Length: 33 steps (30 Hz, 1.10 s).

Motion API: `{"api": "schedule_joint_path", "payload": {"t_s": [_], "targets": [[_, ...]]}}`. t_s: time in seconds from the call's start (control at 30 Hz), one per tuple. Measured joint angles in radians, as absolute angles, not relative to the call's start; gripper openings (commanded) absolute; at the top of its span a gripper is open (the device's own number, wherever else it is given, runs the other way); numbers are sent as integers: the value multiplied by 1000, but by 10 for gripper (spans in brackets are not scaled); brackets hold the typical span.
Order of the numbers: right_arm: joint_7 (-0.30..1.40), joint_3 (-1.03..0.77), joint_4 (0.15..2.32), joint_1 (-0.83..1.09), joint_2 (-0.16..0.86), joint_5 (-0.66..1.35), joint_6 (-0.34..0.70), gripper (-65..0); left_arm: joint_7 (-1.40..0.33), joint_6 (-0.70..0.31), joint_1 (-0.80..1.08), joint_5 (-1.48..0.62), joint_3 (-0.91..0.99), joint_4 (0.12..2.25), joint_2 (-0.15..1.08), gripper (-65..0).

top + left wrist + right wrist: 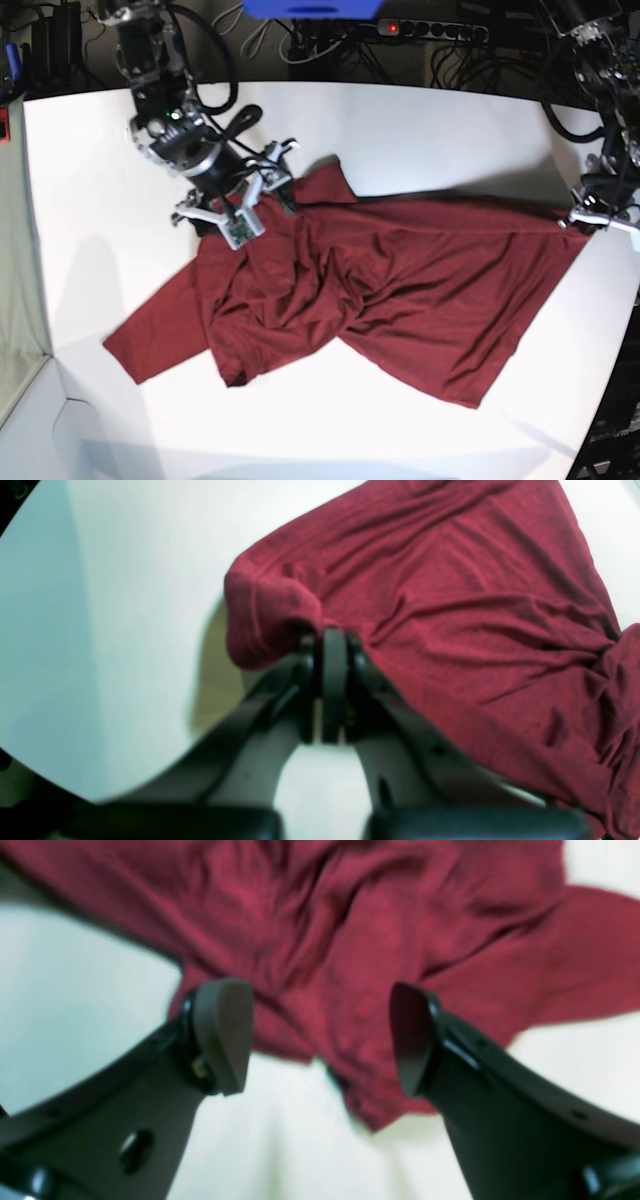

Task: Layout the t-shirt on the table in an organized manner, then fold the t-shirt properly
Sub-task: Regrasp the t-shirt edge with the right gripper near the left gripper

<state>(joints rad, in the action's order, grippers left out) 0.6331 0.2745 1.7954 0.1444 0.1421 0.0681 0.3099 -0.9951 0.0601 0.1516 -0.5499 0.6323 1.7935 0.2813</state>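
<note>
The dark red t-shirt lies wrinkled and partly spread across the white table, one sleeve pointing to the near left. At the shirt's far right corner my left gripper is shut on the fabric. In the left wrist view the left gripper pinches a bunched fold of the t-shirt well above the table. My right gripper stands open over the shirt's upper left part. In the right wrist view the right gripper has nothing between its fingers, with the crumpled t-shirt below.
A power strip and cables run along the back behind the table. A blue object sits at the top edge. The table's curved edge passes close to the left arm at the right, and its left edge drops off by a grey surface.
</note>
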Motion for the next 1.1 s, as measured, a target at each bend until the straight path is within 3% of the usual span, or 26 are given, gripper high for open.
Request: {"api": "schedule_joint_path", "payload": {"t_s": [0.3,0.93,1.0,1.1], "targets": [[631,293,1623,56,74,68,310,-365,-995,60,152,-551,632,1794,281,-649],[577,293,1479,-11,47,72,310,-386,-995,60,152,-551,632,1794,280,-649],[575,293,1479,-10,47,72,310,-432,-995,60,152,-551,632,1794,280,-649],[576,300,1479,-7,47,72,310,-559,-995,60,152,-551,632,1794,280,-649]]}}
